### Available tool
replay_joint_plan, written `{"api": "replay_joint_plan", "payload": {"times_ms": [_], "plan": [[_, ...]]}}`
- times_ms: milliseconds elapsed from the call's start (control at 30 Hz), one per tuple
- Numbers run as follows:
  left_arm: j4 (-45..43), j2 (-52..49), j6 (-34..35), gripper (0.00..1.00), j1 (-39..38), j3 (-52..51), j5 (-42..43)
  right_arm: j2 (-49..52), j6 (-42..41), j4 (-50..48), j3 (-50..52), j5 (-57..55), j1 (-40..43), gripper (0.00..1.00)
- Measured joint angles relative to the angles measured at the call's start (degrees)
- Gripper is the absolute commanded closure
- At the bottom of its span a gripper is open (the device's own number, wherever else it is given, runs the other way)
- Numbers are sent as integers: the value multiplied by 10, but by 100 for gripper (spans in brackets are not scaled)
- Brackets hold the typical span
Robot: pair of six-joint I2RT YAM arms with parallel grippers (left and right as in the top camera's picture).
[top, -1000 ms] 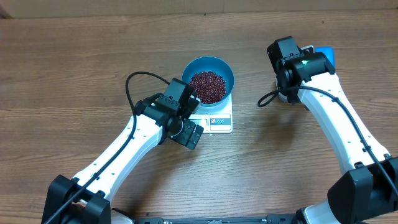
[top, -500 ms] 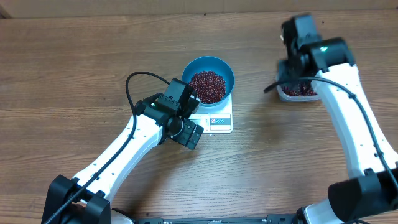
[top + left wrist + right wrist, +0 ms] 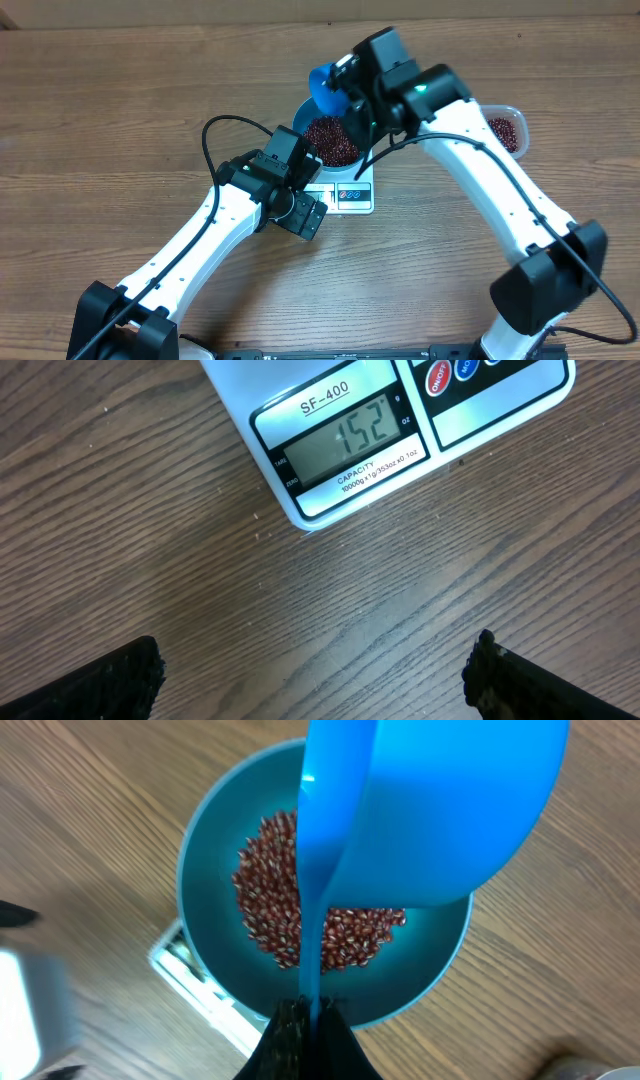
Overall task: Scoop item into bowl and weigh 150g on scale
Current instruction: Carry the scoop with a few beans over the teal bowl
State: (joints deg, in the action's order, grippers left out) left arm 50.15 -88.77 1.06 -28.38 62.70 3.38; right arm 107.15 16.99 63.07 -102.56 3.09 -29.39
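Bowl, one, beans inside, atop one scale; display toward left gripper, fingers apart. Scoop, one, handle clamped by right gripper, cup-end over bowl.

The left arm reaches in from the near-left and ends just in front and left of the bowl, its left gripper pointing down, jaws spread wide and empty. The right arm arches in from the right. The right gripper hangs above the bowl, clamped on the scoop handle.
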Motion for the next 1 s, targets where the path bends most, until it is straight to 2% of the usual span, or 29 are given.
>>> {"api": "replay_joint_plan", "payload": {"times_ms": [233, 400, 1000], "plan": [[0, 0, 0, 0, 0, 0, 0, 16, 25, 2, 0, -112, -47, 96], [0, 0, 0, 1, 0, 0, 0, 60, 26, 9, 2, -140, -48, 96], [0, 0, 0, 0, 0, 0, 0, 72, 26, 13, 34, -139, -47, 96]]}}
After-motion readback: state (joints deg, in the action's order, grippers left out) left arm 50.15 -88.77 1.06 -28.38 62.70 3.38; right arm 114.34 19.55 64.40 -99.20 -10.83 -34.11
